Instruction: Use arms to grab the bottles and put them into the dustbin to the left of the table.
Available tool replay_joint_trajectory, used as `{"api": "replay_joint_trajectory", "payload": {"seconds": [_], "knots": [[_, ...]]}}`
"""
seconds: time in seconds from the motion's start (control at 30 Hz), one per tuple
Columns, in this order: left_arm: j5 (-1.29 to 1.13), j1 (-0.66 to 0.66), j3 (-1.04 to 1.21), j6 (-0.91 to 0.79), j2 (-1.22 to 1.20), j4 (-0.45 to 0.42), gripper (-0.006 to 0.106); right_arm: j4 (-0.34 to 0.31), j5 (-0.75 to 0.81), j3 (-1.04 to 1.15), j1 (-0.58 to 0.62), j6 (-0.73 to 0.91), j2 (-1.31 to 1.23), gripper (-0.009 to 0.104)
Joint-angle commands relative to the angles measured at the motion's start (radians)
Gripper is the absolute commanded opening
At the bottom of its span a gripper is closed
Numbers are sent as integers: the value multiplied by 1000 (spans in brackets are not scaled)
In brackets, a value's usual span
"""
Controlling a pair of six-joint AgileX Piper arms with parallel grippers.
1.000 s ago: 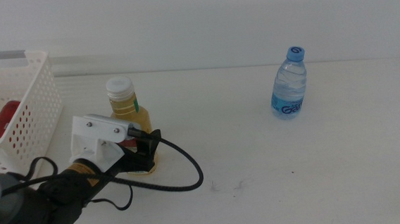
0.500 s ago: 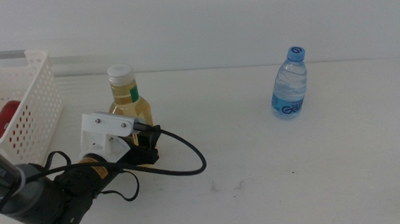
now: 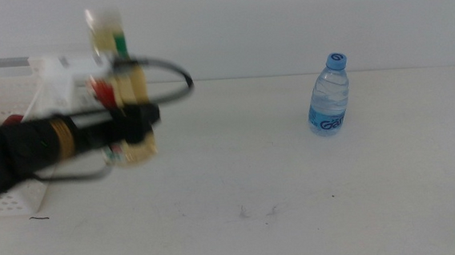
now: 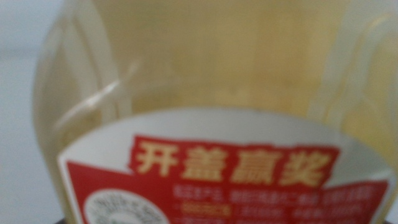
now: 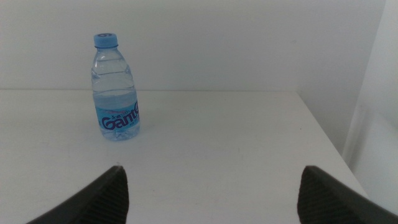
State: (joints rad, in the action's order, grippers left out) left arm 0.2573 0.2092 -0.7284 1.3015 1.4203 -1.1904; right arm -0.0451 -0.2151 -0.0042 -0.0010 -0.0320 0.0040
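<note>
The yellow juice bottle point(image 3: 131, 90) with its white cap hangs blurred above the table's left part, held upright by my left gripper point(image 3: 135, 122), which is shut on its lower body. In the left wrist view the juice bottle point(image 4: 205, 81) and its red label fill the picture and hide the jaws. The white dustbin point(image 3: 8, 64) stands just left of the bottle, partly behind my arm. A sliver of the red can point(image 3: 10, 121) shows inside it. The clear water bottle point(image 3: 328, 96) point(image 5: 115, 93) stands at the back right. My right gripper point(image 5: 214, 199) waits open, well short of it.
The white table point(image 3: 296, 187) carries faint scuff marks point(image 3: 257, 212) near its front middle. Its right edge point(image 5: 323, 137) runs well to the right of the water bottle. A black cable point(image 3: 168, 75) loops off my left wrist.
My left gripper has lifted the juice bottle off the table and swung it up and left toward the dustbin. The water bottle has not moved.
</note>
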Motion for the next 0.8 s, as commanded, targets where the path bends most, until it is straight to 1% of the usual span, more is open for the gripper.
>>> {"api": "replay_joint_trajectory", "payload": {"seconds": [0.0, 0.03, 0.07, 0.2, 0.3, 0.43, 0.77], "knots": [[-3, -15, -88, 502, -81, -445, -2, -3, 13, 4, 5, 3, -4, 92], [19, -27, -114, 643, -88, -554, -2, -3, 13, 4, 5, 3, -4, 92], [60, -46, -135, 665, -88, -554, -2, -3, 13, 4, 5, 3, -4, 92], [138, -90, -171, 631, -81, -554, -2, -3, 13, 4, 5, 3, -4, 92], [133, -90, -171, 631, -81, -554, -2, -3, 13, 4, 5, 3, -4, 92], [151, -90, -171, 552, -81, -554, -2, -3, 13, 4, 5, 3, -4, 92], [104, -90, -171, 540, -81, -554, -2, -3, 13, 4, 5, 3, -4, 92]]}}
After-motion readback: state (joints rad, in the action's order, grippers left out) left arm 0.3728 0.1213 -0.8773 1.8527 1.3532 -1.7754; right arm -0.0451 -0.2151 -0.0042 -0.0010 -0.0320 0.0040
